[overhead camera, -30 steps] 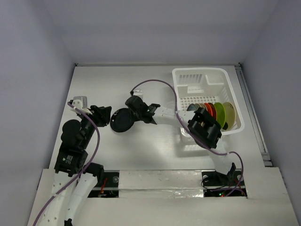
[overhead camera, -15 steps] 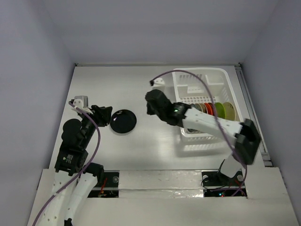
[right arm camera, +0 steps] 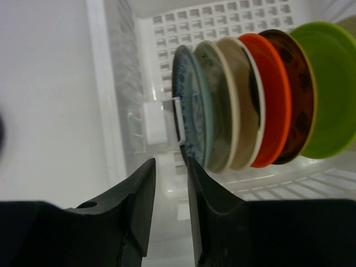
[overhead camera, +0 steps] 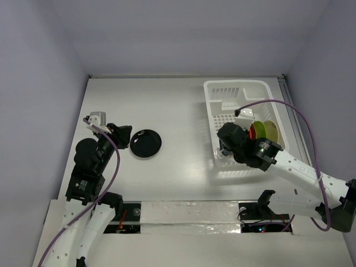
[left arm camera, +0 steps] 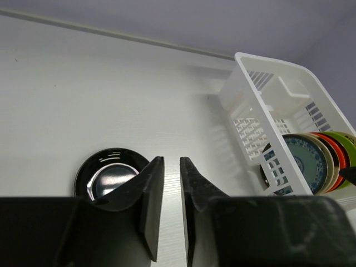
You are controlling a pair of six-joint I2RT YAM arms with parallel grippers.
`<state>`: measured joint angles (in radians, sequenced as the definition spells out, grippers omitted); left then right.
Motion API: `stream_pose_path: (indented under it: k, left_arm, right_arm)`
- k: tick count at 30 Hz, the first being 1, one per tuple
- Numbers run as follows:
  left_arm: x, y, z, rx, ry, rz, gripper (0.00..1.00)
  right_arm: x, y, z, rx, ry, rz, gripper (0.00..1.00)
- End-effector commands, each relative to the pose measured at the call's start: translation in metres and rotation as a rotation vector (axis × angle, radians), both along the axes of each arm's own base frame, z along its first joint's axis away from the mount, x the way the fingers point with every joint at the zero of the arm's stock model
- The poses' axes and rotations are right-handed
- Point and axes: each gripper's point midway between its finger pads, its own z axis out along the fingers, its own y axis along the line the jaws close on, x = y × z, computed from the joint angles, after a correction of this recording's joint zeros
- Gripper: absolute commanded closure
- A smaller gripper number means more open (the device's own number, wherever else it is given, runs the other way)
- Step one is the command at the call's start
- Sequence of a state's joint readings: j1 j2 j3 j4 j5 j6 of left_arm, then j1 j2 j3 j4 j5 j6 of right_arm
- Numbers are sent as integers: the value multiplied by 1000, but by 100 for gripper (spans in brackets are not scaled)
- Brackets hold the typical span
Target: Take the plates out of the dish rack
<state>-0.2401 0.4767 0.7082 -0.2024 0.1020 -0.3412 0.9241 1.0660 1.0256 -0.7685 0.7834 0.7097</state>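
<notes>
Several plates stand upright in a row in the white dish rack (overhead camera: 233, 83): teal patterned (right arm camera: 189, 125), cream (right arm camera: 236, 111), orange-red (right arm camera: 272, 100), brown (right arm camera: 297, 89) and yellow-green (right arm camera: 328, 89). My right gripper (overhead camera: 225, 139) hangs over the rack's near left part. Its jaws (right arm camera: 171, 161) stand a little apart and empty, just left of the teal plate. A glossy black plate (overhead camera: 146, 143) lies flat on the table. My left gripper (overhead camera: 125, 135) rests beside its left rim, jaws (left arm camera: 171, 160) narrowly apart and empty. The black plate (left arm camera: 108, 175) shows left of them.
The rack (left arm camera: 250, 111) sits at the table's back right, near the right edge rail (overhead camera: 297, 128). White walls enclose the table on the left, back and right. A white clip (right arm camera: 158, 119) hangs on the rack's left wall (right arm camera: 111, 83).
My right gripper let go of the black plate on the table and swung right, back over the rack beside the teal plate. The left arm has not moved.
</notes>
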Motion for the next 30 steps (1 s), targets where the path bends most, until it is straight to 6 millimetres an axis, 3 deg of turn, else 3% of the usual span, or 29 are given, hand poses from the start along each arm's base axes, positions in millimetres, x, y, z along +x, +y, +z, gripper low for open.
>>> stream_pose_path:
  k: [1,7,14,20,25,30]
  left_arm:
    - [1,-1,21,-16,-66,-6,83]
    - [0,0,24,-14,-72,-5,75]
    - [-1,0,24,-16,-73,-6,73]
    - [0,2,23,-15,-69,5,73]
    - [-1,2,25,-16,-77,6,72]
    - [-1,2,25,-16,-77,8,72]
  right_arm:
    - [3,-29,-2,-21,31,-116,64]
    - [17,-33,-14,-71,92,-106,63]
    - [39,-26,-29,-131,128,-106,64]
    - [48,-38,-34,-231,168,-179,66]
    - [55,-40,-42,-301,206,-183,85]
    - [55,-53,-15,-356,171,-219,98]
